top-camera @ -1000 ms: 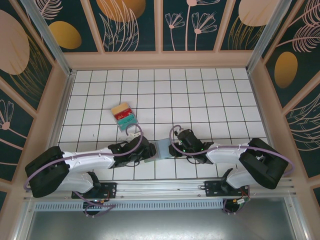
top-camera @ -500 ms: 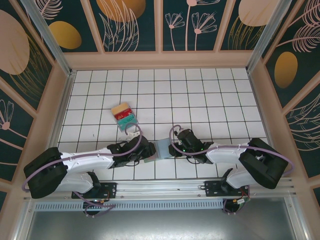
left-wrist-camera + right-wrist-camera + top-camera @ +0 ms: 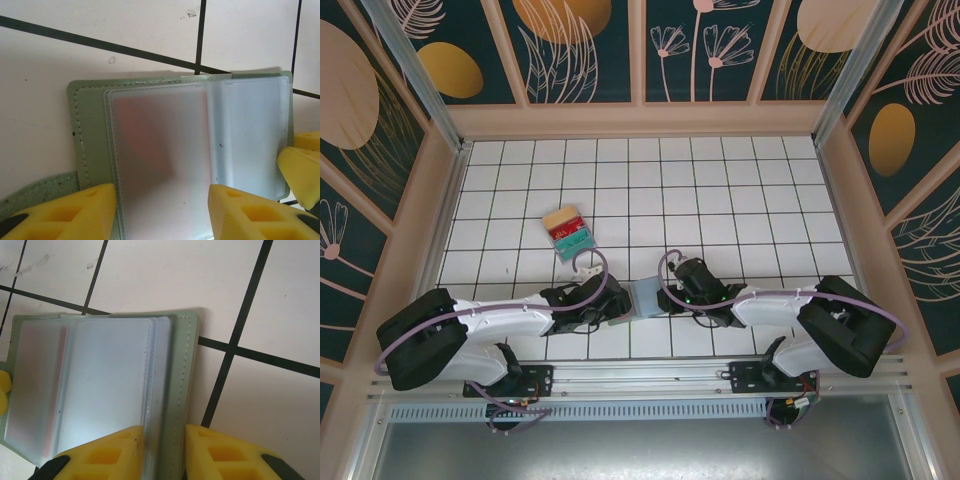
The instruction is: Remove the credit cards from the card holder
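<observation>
The grey-green card holder point(image 3: 647, 297) lies open on the tiled table between my two grippers. Its frosted plastic sleeves point(image 3: 245, 135) face up, and one credit card point(image 3: 145, 135) shows as a pinkish blur inside the left sleeve. My left gripper point(image 3: 162, 200) sits over the holder's near left part. Its yellow fingers point(image 3: 75, 210) stand apart on either side of that sleeve, and I see no pinch. The right gripper point(image 3: 165, 435) is nearly closed, with the holder's stitched right edge point(image 3: 182, 370) between its fingers. From above, the left gripper point(image 3: 620, 305) and the right gripper point(image 3: 670, 300) flank the holder.
A stack of tan, red and teal cards point(image 3: 567, 231) lies on the white tiles behind the left arm. Patterned walls point(image 3: 640, 60) close in the table on three sides. The arm bases sit on a rail point(image 3: 640, 385) at the near edge.
The left arm's rear link has shifted slightly to the right. Both grippers and the card holder stay where they were.
</observation>
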Controlling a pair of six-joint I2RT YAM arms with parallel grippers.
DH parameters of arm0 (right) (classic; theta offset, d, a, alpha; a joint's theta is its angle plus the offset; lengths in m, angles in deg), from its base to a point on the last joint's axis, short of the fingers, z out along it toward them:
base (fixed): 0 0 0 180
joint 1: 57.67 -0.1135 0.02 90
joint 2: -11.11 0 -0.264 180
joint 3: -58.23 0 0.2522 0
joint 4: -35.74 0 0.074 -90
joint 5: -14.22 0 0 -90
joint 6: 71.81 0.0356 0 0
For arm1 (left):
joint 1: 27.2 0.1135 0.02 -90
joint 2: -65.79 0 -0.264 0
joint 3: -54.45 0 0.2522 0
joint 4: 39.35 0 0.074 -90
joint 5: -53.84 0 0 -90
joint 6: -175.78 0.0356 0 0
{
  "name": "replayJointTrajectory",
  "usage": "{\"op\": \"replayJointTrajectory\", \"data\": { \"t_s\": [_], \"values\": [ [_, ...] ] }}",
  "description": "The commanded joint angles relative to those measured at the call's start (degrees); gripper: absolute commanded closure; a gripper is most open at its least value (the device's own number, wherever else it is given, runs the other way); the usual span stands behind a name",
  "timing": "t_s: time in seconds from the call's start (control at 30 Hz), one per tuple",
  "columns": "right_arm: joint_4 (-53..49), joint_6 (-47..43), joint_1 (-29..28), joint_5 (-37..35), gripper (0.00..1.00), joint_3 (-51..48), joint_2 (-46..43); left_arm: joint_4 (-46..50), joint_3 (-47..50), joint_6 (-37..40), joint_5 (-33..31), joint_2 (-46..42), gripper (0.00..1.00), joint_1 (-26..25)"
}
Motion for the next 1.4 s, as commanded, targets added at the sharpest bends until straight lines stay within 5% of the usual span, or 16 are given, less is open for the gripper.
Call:
{"op": "replayJointTrajectory", "data": {
  "t_s": [0.0, 0.4, 1.37],
  "values": [
    [-0.06, 0.09, -0.52, 0.93, 0.72, 1.12, 0.82, 1.3, -0.03, 0.18, -0.04, -0.41, 0.48, -0.34],
    [-0.14, 0.07, -0.53, 0.87, 0.72, 1.16, 0.93, -5.2, -0.95, 1.15, 3.86, 3.83, 0.47, -0.36],
    [-0.14, 0.0, -0.5, 0.96, 0.72, 1.39, 1.42, -4.19, -3.25, 3.61, 2.8, 0.15, 0.41, -1.15]
  ]
}}
